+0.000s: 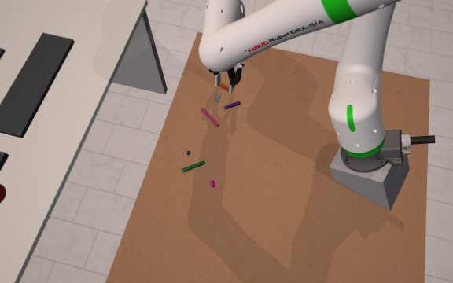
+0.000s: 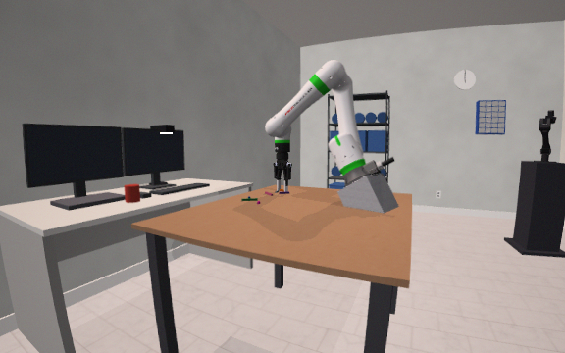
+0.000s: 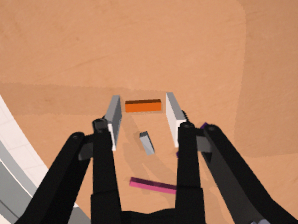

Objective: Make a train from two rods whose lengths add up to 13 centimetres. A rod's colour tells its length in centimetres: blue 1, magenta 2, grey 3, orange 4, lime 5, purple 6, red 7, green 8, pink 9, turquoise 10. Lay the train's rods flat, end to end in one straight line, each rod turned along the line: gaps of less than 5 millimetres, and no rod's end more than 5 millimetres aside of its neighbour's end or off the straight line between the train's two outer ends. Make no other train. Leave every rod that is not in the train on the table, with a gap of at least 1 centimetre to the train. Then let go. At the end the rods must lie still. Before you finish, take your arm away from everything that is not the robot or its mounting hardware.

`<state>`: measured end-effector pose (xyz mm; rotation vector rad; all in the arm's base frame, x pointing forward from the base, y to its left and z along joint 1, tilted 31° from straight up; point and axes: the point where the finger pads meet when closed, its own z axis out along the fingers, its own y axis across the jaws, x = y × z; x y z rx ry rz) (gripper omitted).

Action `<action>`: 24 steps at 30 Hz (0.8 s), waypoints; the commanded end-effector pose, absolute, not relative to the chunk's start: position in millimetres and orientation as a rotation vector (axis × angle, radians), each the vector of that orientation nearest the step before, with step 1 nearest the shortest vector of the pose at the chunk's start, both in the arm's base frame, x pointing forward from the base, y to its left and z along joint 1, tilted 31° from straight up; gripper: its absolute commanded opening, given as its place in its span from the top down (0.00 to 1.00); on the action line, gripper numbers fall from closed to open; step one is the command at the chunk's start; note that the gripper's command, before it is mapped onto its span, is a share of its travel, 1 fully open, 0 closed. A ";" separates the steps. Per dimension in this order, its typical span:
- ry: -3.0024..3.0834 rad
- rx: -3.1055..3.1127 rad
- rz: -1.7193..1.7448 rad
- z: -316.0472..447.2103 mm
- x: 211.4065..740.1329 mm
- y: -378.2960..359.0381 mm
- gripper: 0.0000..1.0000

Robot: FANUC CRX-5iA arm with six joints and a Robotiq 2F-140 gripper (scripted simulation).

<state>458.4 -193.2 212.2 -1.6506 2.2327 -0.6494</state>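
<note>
Black two-fingered claw [image 3: 144,120] partly apart, about a third of its span, clamped on nothing. Pale fingertips hanging to either side of the short orange rod [image 3: 143,106], a gap on each side, rod flat on the brown wooden counter [image 1: 289,196]. Small grey rod [image 3: 147,141] just behind the orange one, under the claw. Long pink rod [image 3: 152,185] further back, near the claw's palm. Purple rod [image 1: 232,104] just off to one side.
</note>
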 end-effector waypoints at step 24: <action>2.232 -1.650 -0.650 212.4 458.5 -193.2 0.77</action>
